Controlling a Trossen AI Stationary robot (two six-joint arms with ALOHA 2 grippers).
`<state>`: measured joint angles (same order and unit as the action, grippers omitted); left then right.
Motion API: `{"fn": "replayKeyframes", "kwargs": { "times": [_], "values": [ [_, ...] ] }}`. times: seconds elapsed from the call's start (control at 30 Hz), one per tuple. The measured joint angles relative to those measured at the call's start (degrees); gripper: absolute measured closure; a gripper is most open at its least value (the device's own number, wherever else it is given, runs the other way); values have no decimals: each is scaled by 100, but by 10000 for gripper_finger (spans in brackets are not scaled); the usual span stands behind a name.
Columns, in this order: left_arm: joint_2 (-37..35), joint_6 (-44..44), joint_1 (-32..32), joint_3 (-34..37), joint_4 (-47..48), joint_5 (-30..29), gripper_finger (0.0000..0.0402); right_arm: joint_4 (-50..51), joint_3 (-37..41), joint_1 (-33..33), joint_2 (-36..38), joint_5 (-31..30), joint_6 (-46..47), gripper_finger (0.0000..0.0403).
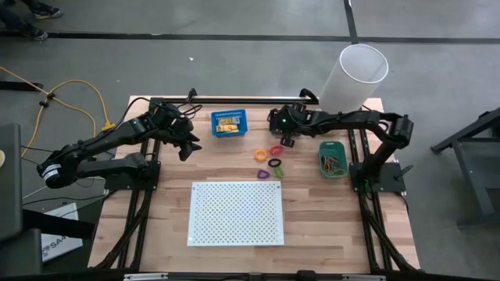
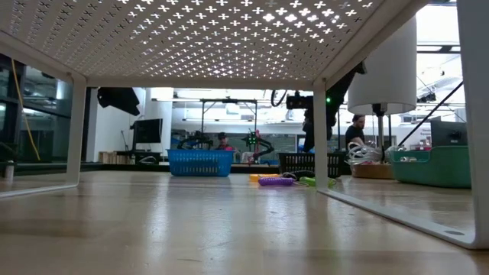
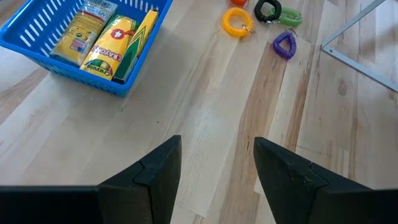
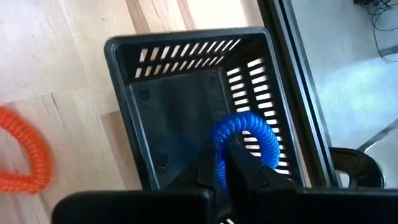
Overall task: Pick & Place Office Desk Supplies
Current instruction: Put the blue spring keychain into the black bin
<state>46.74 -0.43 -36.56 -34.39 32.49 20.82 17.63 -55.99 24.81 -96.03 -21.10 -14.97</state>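
Presently your right hand (image 4: 225, 163) pinches a blue coil loop (image 4: 244, 132) above the black bin (image 4: 186, 106), not yet released. Your left hand (image 3: 216, 168) hovers spread over bare worktop (image 3: 205, 93). Sorted already: yellow packets (image 3: 102, 37) in the blue bin (image 1: 229, 123), bands in the green bin (image 1: 333, 159). Still loose: orange (image 3: 238, 22), black (image 3: 268, 9) and purple loops (image 3: 285, 46).

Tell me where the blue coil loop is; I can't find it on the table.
The blue coil loop is pinched in the right pincer, directly above the black bin at the table's back edge, right of the blue bin.
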Motion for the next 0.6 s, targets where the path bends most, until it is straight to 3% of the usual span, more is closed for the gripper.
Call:
{"fn": "replayKeyframes", "kwargs": {
  "times": [0.37,0.6],
  "values": [
    [0,0,-1,0,-1,0,206,6,0,-4,0,64,169,391],
    [0,0,-1,0,0,0,206,12,0,-4,0,66,169,339]
  ]
}}
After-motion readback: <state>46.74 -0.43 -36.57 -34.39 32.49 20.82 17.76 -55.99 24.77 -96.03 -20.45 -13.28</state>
